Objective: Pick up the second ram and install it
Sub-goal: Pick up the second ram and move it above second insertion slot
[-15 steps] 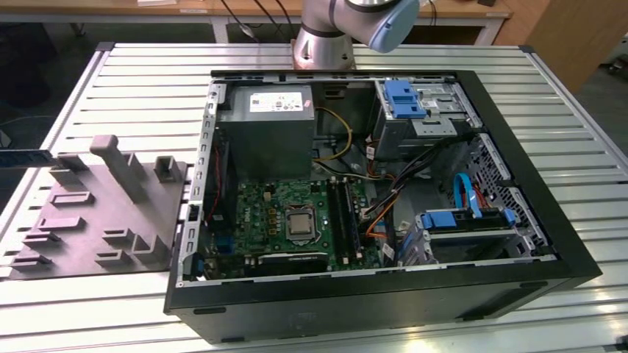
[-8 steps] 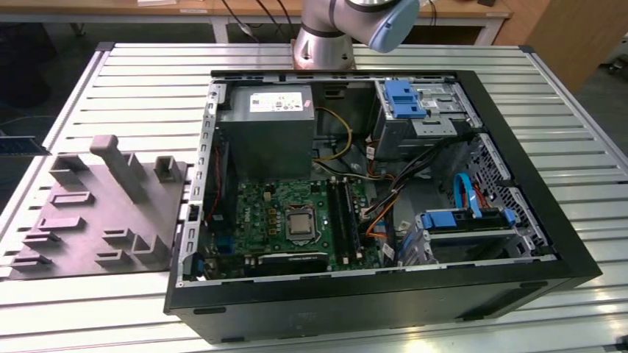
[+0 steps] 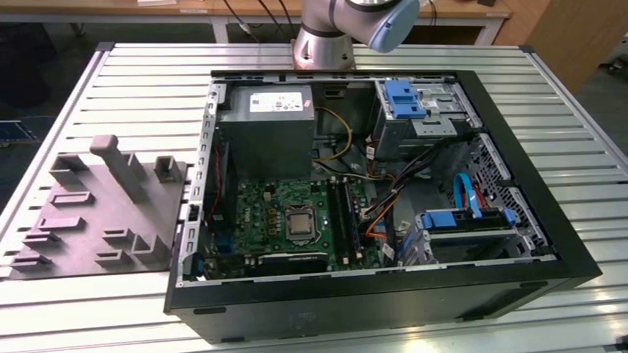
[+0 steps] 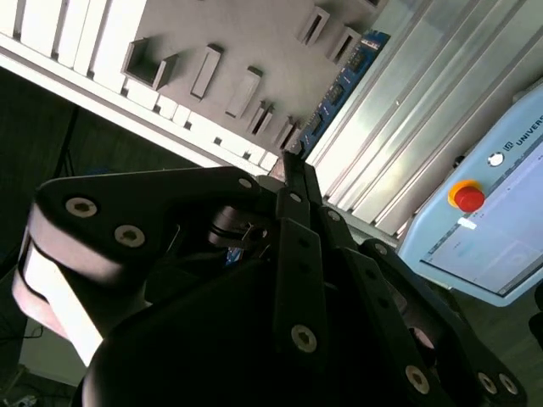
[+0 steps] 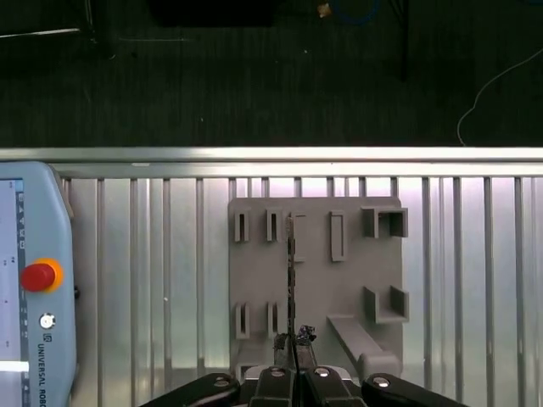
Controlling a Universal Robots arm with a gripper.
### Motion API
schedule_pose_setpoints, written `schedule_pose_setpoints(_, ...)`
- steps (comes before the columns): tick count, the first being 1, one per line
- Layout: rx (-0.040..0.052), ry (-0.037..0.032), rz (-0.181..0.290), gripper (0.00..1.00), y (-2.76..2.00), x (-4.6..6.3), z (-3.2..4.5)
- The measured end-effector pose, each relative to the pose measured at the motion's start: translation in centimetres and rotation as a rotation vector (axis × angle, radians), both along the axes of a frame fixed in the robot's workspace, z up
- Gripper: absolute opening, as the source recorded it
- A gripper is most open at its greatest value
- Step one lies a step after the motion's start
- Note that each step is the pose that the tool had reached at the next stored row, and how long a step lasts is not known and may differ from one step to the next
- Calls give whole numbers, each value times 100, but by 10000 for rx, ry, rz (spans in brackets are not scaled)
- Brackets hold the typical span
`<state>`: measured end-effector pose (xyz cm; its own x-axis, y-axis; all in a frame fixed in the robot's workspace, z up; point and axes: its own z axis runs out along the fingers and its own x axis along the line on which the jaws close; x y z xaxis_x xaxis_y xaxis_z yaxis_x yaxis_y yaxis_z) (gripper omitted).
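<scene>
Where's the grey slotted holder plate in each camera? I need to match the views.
Exterior view: the grey slotted holder plate lies at the exterior view's left, beside the open black computer case.
First wrist view: the plate lies past the gripper, beside the pale blue teach pendant.
Second wrist view: the plate lies past the gripper.
Shared landmark: the ribbed metal table beneath it.

Arm (image 3: 332, 33): silver-grey metal tube w/ light-blue round cap (image 3: 390, 20). Gripper (image 4: 293, 165): matte black flat links, round silver screws (image 4: 304, 337), pale grey housing (image 4: 51, 288) alongside.
</scene>
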<state>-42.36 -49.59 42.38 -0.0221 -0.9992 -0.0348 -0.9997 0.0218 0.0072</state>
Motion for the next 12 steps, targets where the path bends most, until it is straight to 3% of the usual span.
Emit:
schedule_pose_setpoints(5,0,-1,0,11,0,0,96)
schedule_pose_setpoints(12,0,0,0,11,0,1,109)
